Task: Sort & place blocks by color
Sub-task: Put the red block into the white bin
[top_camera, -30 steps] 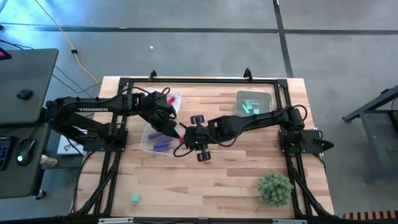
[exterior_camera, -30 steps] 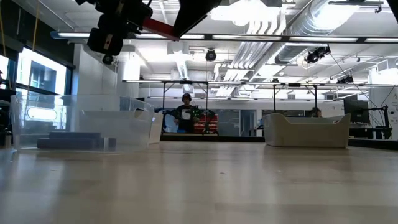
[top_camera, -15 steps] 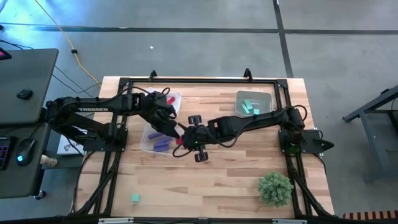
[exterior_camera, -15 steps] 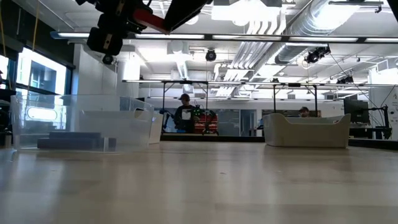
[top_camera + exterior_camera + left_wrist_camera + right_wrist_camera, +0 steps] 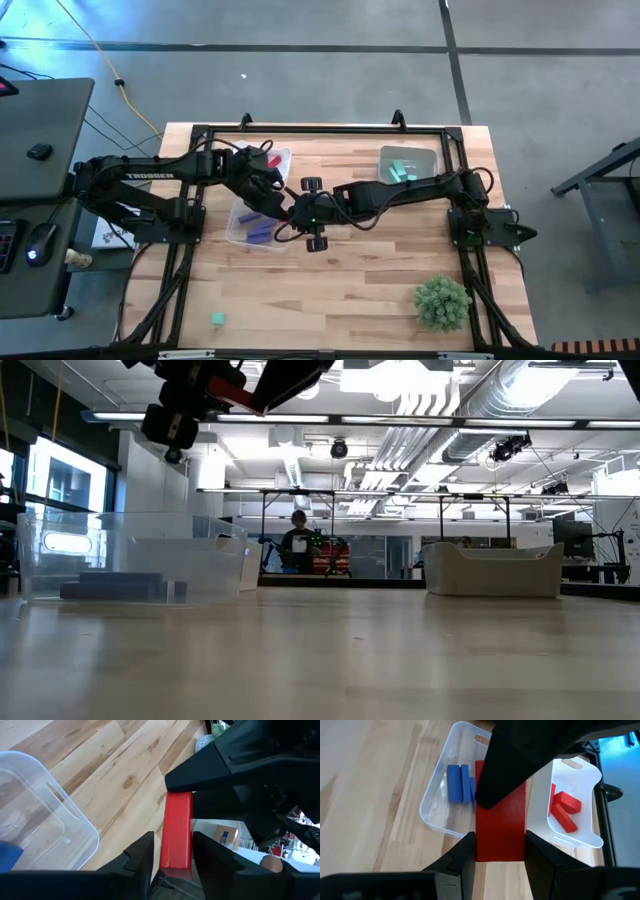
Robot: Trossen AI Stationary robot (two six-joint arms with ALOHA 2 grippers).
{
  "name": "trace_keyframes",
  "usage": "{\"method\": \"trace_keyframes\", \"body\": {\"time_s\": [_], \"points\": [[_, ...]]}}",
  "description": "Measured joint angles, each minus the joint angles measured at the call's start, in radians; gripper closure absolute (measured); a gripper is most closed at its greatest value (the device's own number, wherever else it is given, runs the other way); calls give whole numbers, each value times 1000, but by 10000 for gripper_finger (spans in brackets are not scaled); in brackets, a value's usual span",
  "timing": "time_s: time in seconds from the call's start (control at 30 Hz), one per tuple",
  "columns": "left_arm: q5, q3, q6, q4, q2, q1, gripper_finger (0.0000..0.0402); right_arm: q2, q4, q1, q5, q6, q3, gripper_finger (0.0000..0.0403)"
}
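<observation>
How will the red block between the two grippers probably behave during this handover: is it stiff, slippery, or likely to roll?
The red block looks solid, with straight edges, so it is probably stiff. Its faces look smooth, so it might slip between the right gripper and left gripper. Flat sides mean it should rest, not roll.

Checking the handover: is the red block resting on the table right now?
No, the red block is held in the air between both grippers, above the wooden table.

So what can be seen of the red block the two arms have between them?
The red block is a plain, solid-coloured bar with flat faces and square edges. It is off the table, in the air beside the clear bin. The left gripper has one end between its fingers; the right gripper has the other end.
</observation>
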Motion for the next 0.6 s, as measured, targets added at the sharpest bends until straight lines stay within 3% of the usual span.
{"method": "trace_keyframes", "body": {"time_s": [0.33,0.6], "points": [[-4,0,15,33,0,0,349,0,-7,-1,16,-17,0,288],[-63,-1,68,33,0,-1,358,-1,-32,-3,16,-17,0,269]]}}
